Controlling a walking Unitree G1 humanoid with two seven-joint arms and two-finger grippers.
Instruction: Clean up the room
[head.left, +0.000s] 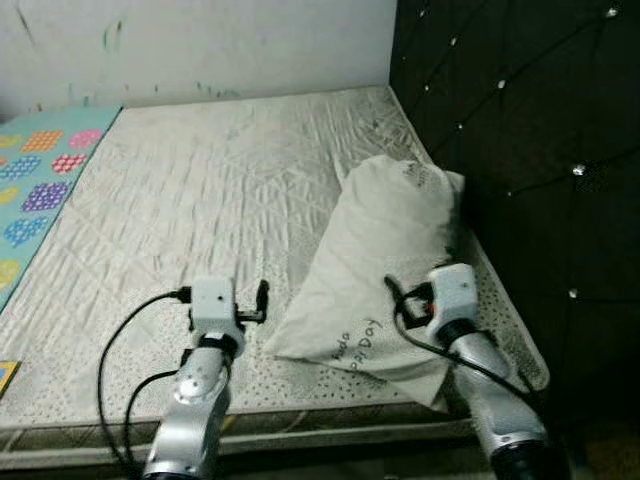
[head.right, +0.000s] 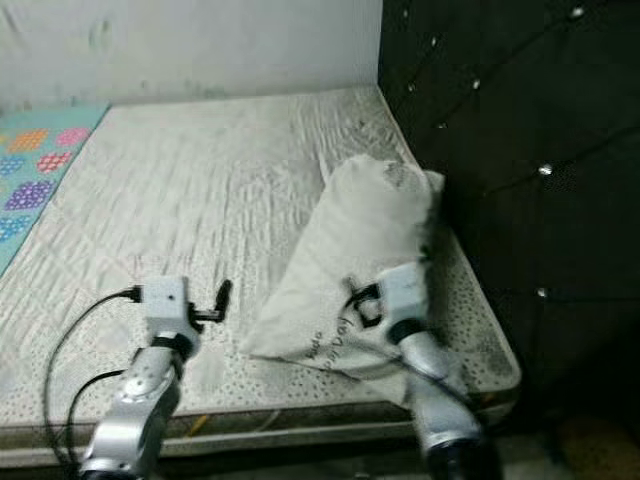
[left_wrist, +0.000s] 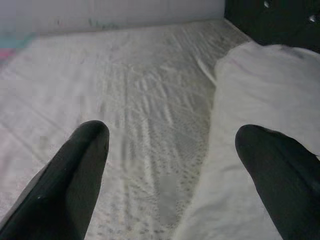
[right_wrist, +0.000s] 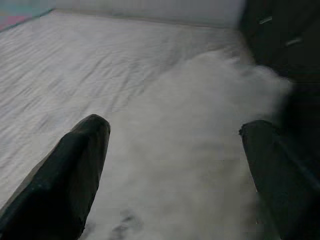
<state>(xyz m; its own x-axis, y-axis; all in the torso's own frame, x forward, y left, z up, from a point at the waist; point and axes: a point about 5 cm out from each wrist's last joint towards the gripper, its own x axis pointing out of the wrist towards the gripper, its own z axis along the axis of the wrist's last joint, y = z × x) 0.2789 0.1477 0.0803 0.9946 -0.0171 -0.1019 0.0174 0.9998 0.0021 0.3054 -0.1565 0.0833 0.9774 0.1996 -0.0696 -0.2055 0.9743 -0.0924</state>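
Left gripper (left_wrist: 172, 165) hovers spread wide just off the pillow's (head.left: 385, 250) near corner, both fingers over the bare mattress (head.left: 190, 190). Right gripper (right_wrist: 175, 165) also spread, low over the pillow's near end. Pillow lies lengthwise along the mattress edge, against the dark headboard (head.left: 530, 130). Looks light, soft, floppy; it would sag, so pinch bunched fabric near a corner.

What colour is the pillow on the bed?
Off-white pillow with dark lettering, clearest in the left eye view.
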